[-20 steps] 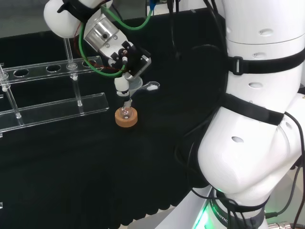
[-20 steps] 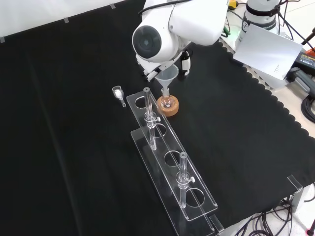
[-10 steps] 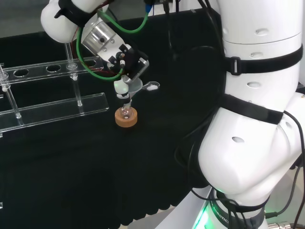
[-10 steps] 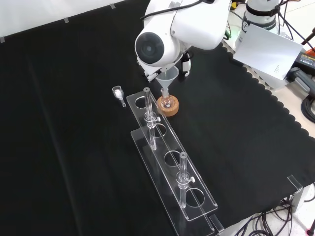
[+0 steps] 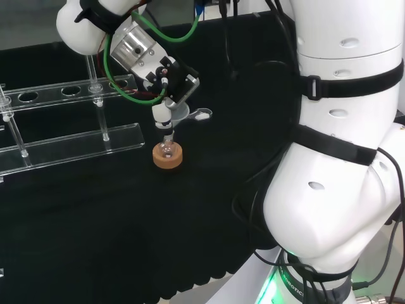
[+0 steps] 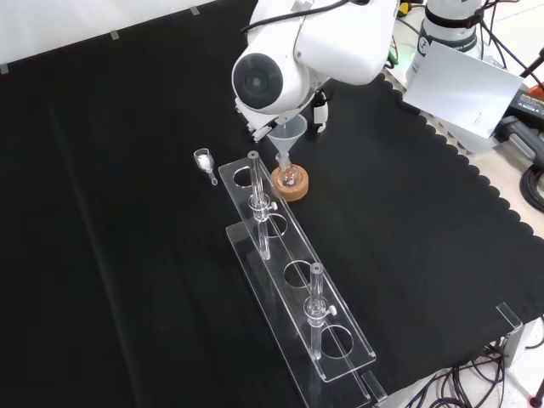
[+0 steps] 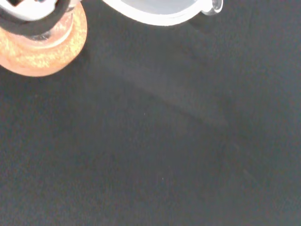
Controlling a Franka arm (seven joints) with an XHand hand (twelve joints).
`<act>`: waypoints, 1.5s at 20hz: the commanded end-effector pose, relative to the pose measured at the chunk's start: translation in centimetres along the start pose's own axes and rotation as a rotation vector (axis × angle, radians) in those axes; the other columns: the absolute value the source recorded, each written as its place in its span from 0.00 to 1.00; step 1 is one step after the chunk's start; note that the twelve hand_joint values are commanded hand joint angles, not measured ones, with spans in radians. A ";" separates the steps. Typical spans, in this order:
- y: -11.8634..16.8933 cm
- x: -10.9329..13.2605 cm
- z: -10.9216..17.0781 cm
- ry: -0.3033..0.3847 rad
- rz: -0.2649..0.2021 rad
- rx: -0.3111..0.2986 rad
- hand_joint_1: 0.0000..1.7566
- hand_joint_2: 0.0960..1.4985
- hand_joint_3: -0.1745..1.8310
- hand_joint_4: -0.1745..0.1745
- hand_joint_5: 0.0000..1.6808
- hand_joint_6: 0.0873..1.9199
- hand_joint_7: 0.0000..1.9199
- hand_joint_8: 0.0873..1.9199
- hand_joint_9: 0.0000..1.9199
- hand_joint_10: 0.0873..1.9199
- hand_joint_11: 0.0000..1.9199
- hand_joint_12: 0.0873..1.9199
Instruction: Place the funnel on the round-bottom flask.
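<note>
Black cloth covers most of the counter (image 6: 127,255). Nearest in the front view lies a clear rack (image 6: 297,280) with upright posts and empty holes. Just beyond its far end sits a cork ring (image 6: 291,183) cradling the small round-bottom flask (image 6: 291,177). A tiny clear scoop (image 6: 204,160) lies on the cloth to the left of the ring in that view.

Above the flask I hold the funnel (image 6: 289,136), stem pointing down at the flask's mouth. My hand (image 5: 169,85) has its fingers curled round the funnel's cone, as the head view shows. I judge I am at the lowering step: the stem looks close over the neck or just entering it, though I cannot tell which. Next comes easing straight down without tipping the light flask off its ring, then letting go.

From the front, my own white link covers the hand, but the cone and stem stand out. The head view shows the fingers instead. The wrist view brings the cork ring (image 7: 42,44) and the funnel's pale rim (image 7: 160,12) close.
</note>
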State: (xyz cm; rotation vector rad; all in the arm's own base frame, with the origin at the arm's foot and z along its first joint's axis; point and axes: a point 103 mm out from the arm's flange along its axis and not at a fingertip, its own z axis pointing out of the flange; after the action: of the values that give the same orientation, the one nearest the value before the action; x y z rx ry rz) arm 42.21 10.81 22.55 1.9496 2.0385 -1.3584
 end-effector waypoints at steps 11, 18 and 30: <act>-0.5 0.2 0.9 0.009 -0.014 0.022 0.40 0.39 0.35 0.37 0.25 0.40 0.32 0.37 0.48 0.24 0.25 0.68; -1.0 2.4 -0.5 -0.031 -0.002 0.025 0.40 0.39 0.34 0.37 0.25 0.40 0.32 0.38 0.48 0.25 0.24 0.68; -0.7 1.1 0.6 0.003 -0.013 0.044 0.38 0.38 0.33 0.32 0.19 0.23 0.28 0.39 0.44 0.28 0.22 0.70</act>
State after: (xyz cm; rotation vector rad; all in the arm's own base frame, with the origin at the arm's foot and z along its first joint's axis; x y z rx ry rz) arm 42.11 13.18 22.68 1.9505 2.0353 -1.3743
